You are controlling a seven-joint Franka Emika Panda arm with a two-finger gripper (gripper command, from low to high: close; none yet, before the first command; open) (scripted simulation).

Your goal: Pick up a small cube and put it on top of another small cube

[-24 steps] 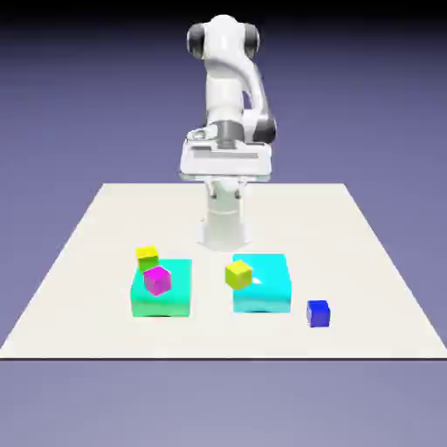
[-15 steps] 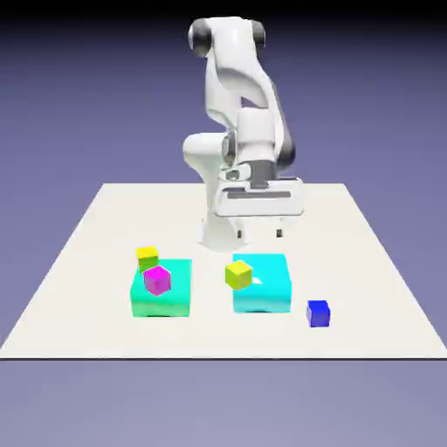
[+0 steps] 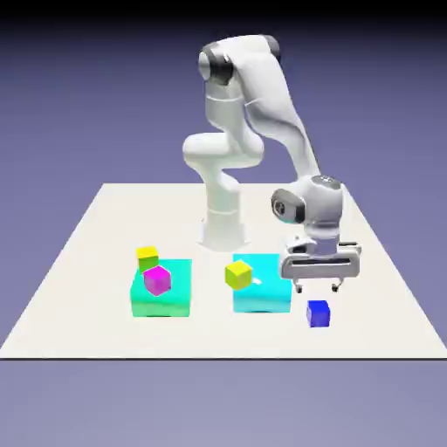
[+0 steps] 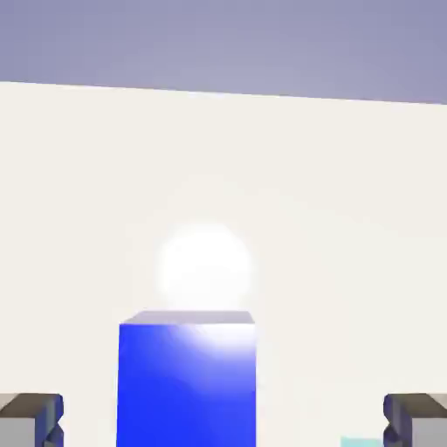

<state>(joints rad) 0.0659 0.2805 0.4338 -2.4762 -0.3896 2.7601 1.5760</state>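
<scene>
The small cube is solid dark blue and sits on the white table near the front, at the exterior view's right. My gripper hangs just above and slightly behind it, pointing down, jaws open and holding nothing. In the hand view the small cube fills the lower middle, left of centre. It stands between the two grey fingertips of my gripper, and wide gaps separate it from both.
Two cyan blocks lie left of the small cube. A magenta cube rests on the left block, with a yellow-green cube behind it. Another yellow-green cube sits on the right block's left edge, away from my gripper.
The arm has swung from the back middle forward and toward the exterior view's right. The gripper has dropped to just above the dark-blue cube. No cube has moved.
</scene>
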